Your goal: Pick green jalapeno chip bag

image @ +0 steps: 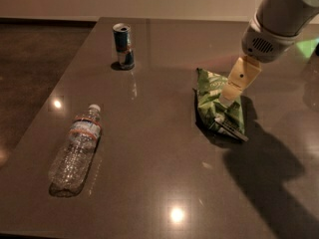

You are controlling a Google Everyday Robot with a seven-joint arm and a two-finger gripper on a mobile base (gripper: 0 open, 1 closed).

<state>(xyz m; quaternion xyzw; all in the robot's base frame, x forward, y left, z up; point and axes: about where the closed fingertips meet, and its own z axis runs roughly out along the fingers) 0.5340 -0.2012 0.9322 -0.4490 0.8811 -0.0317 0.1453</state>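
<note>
The green jalapeno chip bag (214, 106) lies flat on the dark table (149, 148), right of centre, with its silvery sealed edge toward the front. My gripper (228, 99) hangs from the white arm at the upper right. Its cream finger points down over the middle of the bag. I cannot tell whether it touches the bag. Part of the bag's right side is hidden behind the finger.
A clear plastic water bottle (76, 150) lies on its side at the front left. A blue and silver drink can (123, 46) stands upright at the back left. The arm casts a large shadow on the table's right front.
</note>
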